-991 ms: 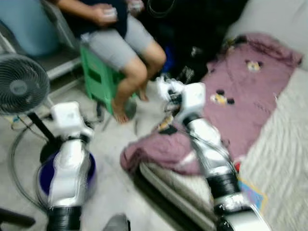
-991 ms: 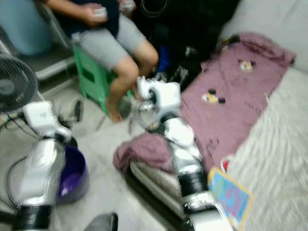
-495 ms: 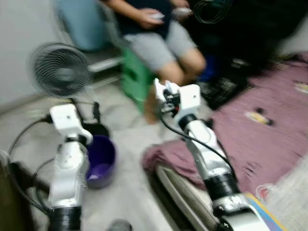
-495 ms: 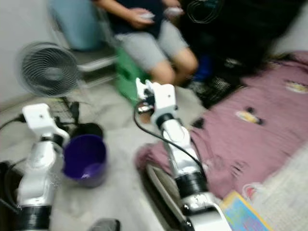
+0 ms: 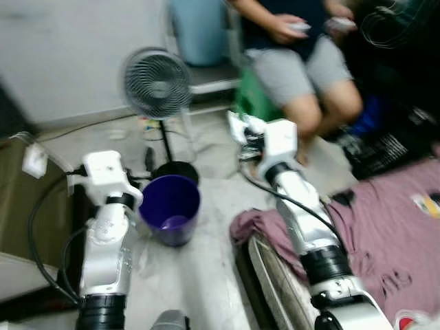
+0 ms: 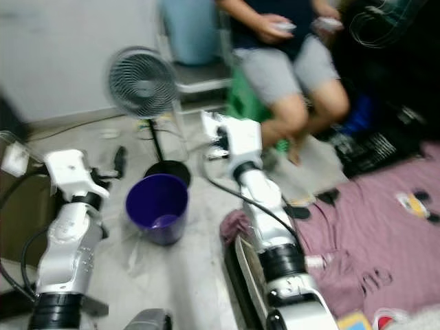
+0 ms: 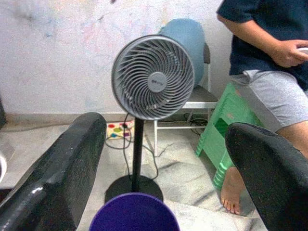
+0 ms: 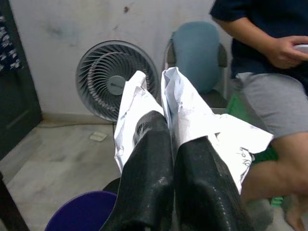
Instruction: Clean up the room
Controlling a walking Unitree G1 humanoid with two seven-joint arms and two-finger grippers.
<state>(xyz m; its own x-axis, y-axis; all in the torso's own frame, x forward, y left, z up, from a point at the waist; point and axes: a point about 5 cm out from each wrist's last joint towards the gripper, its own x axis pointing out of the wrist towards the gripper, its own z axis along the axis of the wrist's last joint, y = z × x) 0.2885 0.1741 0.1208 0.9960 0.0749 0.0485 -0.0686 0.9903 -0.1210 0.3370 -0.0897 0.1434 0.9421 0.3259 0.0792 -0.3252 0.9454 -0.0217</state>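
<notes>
**Crumpled paper held above the floor near the purple bucket**

Left eye view: the right hand (image 5: 237, 128) is raised over the floor, clenched on white crumpled paper (image 5: 242, 125). A purple bucket (image 5: 170, 208) stands on the floor just before a pedestal fan (image 5: 157, 84), with the left hand (image 5: 148, 159) just beside the bucket. A person (image 5: 302, 55) sits on a green stool (image 5: 249, 102). A mauve blanket (image 5: 385, 234) drapes the bed.

Left wrist view: the left hand's fingers (image 7: 60, 168) are spread wide, grasping nothing; the bucket rim and fan lie between them.

Right wrist view: the closed fingers (image 8: 147, 173) pinch the paper; the bucket sits below.

Purple bucket (image 5: 170, 208) (grey fan (image 5: 157, 84))
</notes>
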